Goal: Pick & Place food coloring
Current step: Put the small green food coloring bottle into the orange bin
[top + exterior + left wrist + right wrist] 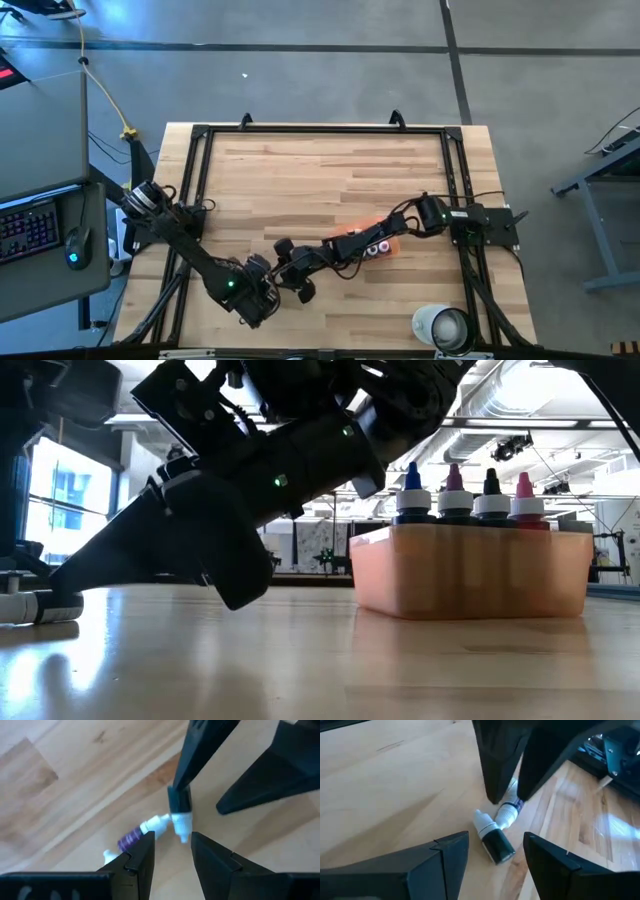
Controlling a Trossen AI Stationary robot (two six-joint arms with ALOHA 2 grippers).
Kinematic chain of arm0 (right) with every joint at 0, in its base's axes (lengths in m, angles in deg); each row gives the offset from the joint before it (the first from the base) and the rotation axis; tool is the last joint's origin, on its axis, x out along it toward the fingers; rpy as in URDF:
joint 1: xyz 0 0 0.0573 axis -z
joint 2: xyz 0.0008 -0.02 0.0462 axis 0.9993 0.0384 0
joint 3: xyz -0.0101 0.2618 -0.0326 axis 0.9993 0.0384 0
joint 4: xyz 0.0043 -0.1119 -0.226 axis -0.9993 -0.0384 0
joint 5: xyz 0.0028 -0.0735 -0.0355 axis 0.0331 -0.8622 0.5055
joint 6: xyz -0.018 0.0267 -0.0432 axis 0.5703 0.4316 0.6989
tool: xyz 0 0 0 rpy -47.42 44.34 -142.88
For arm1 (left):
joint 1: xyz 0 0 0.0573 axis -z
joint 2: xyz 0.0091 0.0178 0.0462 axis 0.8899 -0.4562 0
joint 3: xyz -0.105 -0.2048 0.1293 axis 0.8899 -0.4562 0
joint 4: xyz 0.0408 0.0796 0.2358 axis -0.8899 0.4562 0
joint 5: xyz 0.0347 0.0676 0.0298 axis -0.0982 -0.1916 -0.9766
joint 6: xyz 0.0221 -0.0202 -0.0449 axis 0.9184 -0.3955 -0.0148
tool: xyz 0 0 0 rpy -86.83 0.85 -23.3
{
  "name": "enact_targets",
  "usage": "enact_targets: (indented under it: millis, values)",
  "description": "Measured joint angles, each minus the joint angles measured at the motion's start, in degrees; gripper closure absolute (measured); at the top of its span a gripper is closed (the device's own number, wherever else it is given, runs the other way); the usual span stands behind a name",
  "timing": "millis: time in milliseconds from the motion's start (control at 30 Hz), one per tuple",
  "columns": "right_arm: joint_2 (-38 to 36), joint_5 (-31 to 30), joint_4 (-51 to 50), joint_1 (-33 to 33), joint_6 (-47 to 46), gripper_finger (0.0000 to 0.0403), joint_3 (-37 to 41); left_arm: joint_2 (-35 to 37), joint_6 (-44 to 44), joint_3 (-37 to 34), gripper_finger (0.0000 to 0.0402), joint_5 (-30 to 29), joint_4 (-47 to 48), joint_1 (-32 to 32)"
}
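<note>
Done: four bottles are stood in the orange tray.
Left: two bottles are lying at 7 o'clock from the tray.
Left gripper: fingers partly open, nothing held.
Right gripper: fingers partly open, nothing held.

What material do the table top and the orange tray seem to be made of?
Table top: apparently wood, smooth and lightly glossy; plank seams and grain show. Orange tray: probably plastic, translucent and frosted; light glows through its walls below the food coloring bottles.
</note>
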Motion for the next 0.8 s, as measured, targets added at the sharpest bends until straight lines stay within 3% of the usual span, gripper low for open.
enact_targets:
  millis: [267,533,800]
  values:
    - [0.0,2.6,-0.2,0.0,0.8,0.0219,0.0,-2.1,4.7,0.0,0.0276,0.0,5.2,-1.7]
    - [0.0,-0.5,0.0,0.1,0.8,0.0219,0.0,-6.4,9.4,0.0,0.0276,1.3,0.6,-3.0]
    - [-0.1,3.4,-2.5,0.3,0.6,0.0219,0.0,-7.0,10.6,0.2,0.0276,1.3,-2.3,-4.3]
